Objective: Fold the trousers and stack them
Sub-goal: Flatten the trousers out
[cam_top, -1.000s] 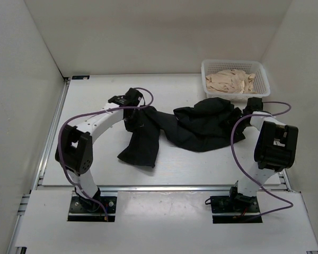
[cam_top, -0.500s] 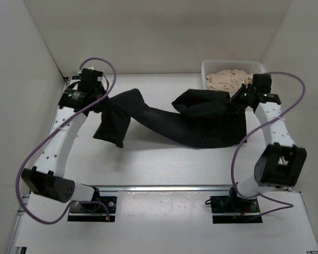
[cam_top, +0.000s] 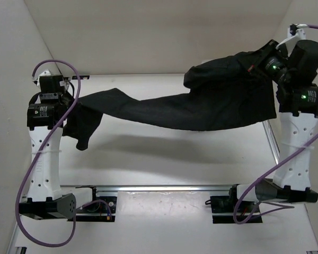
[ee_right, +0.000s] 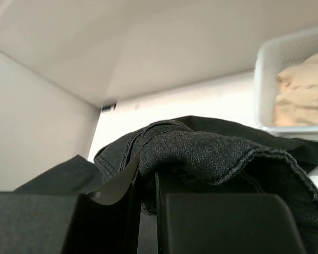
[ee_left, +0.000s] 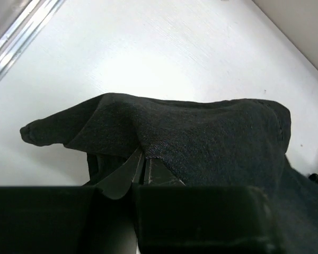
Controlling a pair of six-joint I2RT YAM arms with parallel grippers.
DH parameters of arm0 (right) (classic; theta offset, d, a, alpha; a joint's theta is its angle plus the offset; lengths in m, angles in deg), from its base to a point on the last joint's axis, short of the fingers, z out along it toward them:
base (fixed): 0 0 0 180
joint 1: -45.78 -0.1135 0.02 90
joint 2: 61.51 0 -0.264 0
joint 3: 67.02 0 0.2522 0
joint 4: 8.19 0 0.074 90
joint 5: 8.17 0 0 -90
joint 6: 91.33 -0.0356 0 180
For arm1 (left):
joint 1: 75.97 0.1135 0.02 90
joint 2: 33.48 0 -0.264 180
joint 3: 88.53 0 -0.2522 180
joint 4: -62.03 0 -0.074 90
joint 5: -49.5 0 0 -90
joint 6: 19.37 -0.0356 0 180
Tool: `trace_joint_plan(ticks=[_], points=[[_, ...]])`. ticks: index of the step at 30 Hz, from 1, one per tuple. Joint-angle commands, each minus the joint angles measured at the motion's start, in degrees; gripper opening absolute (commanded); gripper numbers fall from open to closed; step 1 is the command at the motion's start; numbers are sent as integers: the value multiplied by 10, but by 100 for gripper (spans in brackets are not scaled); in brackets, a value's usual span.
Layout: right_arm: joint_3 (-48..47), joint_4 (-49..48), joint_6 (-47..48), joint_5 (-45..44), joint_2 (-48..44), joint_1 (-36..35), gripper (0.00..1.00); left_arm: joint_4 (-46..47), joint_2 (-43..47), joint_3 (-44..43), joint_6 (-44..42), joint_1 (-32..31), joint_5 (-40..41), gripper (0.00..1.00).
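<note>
White table point(cam_top: 148, 159); white basket point(ee_right: 265, 84) on it, beige cloth point(ee_right: 302, 98) inside.

the trousers point(cam_top: 201, 106) drape over the fingertips of the left gripper point(ee_left: 144, 161) and right gripper point(ee_right: 147, 172), hiding the pinch. the white basket point(ee_right: 265, 74) and its beige cloth point(ee_right: 302, 100) run off the right wrist view's edge.

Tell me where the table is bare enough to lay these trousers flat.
The broad middle of the table, from the near rail to the back wall, lies bare beneath the lifted trousers. The far right corner is crowded: the basket of beige cloth sits there. The left end effector and right end effector are both shut on the trousers.
</note>
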Motion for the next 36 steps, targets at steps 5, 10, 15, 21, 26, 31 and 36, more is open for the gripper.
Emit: trace_joint_plan(ticks=[5, 10, 15, 21, 26, 31, 36], points=[[-10, -8, -3, -28, 143, -64, 5, 57, -47, 28, -33, 31, -35, 12], [30, 52, 7, -127, 204, -59, 93, 20, -122, -11, -38, 31, -33, 93], [237, -5, 19, -181, 97, -59, 68, 32, -105, -3, -59, 55, 23, 44], [427, -37, 32, -178, 58, -45, 6, 70, -111, 105, -40, 97, -61, 10], [489, -115, 18, -71, 112, 7, 81, 104, -166, 174, -16, 105, -157, 91], [513, -199, -16, 38, 195, 44, 90, 131, -206, 204, -11, 105, -179, 100], [502, -252, -38, 44, 279, 44, 88, 146, -259, 199, -6, 105, -185, 97]])
